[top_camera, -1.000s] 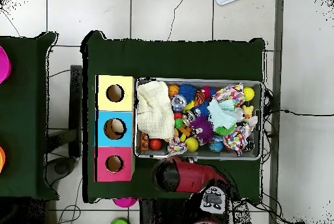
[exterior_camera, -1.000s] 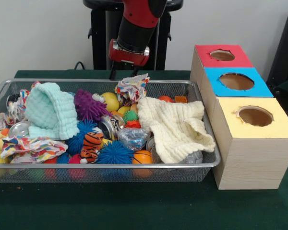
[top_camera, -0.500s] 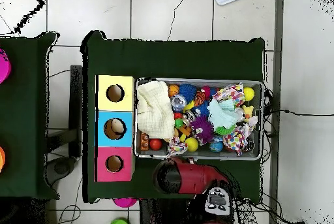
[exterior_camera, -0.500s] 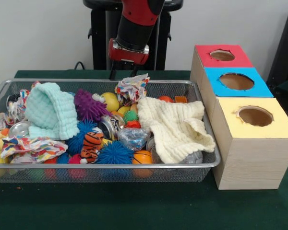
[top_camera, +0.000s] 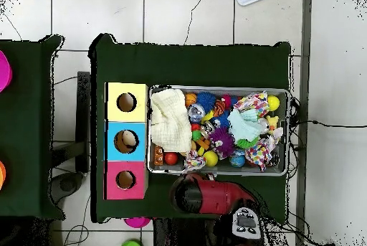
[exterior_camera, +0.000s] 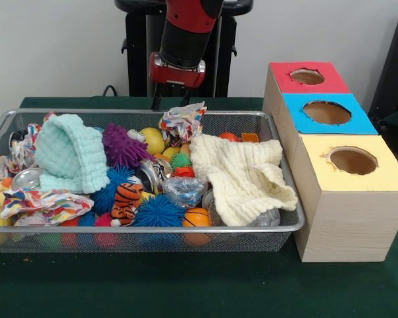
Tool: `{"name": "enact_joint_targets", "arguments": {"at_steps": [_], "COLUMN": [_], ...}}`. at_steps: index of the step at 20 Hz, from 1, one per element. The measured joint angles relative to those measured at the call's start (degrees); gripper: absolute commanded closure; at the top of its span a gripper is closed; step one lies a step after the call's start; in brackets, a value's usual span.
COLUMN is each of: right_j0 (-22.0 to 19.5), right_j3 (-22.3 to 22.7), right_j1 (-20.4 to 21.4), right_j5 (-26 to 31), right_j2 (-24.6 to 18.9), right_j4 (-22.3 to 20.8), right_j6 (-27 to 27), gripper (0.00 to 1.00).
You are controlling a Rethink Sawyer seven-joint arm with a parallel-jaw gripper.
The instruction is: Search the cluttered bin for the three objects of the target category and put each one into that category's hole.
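The wire-mesh bin (exterior_camera: 152,229) is full of toys and cloths; it also shows in the overhead view (top_camera: 215,89). One printed white fabric piece (exterior_camera: 182,122) lies bunched at the bin's far rim and shows in the overhead view (top_camera: 193,160). A second piece (exterior_camera: 43,204) lies at the front left, a third (exterior_camera: 26,142) at the far left end. My gripper (exterior_camera: 170,99) hangs open and empty just behind and above the far-rim piece. The yellow-faced hole (exterior_camera: 353,160) is on the nearest box, and shows in the overhead view (top_camera: 127,102).
A thick cream waffle cloth (exterior_camera: 242,175) covers the bin's right end. A mint-green waffle cloth (exterior_camera: 66,152) sits at the left. Spiky balls, a tiger toy (exterior_camera: 127,199) and cans lie between. The blue-faced hole (exterior_camera: 326,112) and red-faced hole (exterior_camera: 307,76) lie behind the yellow one.
The arm has hardly moved from the bin's far rim. Nothing in the bin has moved.
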State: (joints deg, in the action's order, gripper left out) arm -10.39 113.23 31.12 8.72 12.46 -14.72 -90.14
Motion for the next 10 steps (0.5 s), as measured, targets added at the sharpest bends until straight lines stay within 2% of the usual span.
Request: {"name": "enact_joint_targets", "arguments": {"at_steps": [10], "right_j0": [-1.1], "right_j3": [1.0], "right_j1": [1.9], "right_j5": [0.0], "right_j2": [-1.6], "right_j4": [0.0], "right_j6": [0.0], "gripper": [0.00]}}
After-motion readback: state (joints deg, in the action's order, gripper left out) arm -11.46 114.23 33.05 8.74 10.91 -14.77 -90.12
